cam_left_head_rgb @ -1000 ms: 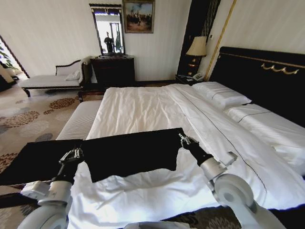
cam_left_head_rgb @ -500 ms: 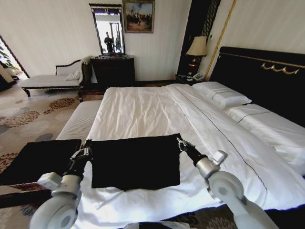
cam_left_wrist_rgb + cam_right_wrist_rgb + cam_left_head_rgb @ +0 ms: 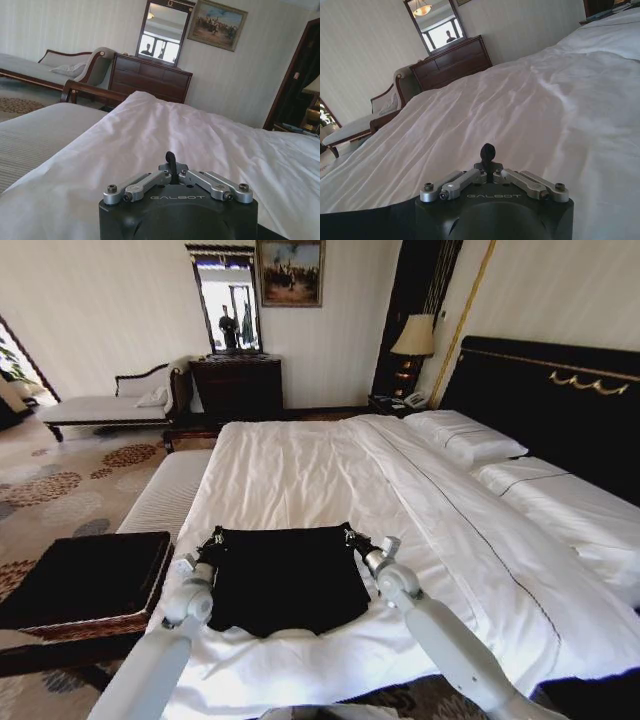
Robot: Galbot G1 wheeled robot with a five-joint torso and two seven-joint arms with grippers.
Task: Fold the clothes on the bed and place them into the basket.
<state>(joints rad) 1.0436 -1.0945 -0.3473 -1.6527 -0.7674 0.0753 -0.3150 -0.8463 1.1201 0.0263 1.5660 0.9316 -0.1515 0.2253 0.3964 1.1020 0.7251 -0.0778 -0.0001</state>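
The black T-shirt (image 3: 287, 577) is held stretched over the bed (image 3: 300, 470); the left gripper (image 3: 213, 541) and right gripper (image 3: 350, 536) each have their fingers clamped on a far corner, likely to fold it squarely.

shirts: 1 black T-shirt (image 3: 288, 575) at 6 o'clock over the bed (image 3: 300, 475) | baskets: 1 basket (image 3: 85, 580) (black cloth on top) at 9 o'clock | grippers: 2, left gripper (image 3: 213, 540), right gripper (image 3: 352, 537) | pillows: 2 white pillows (image 3: 465, 438) at 2 o'clock
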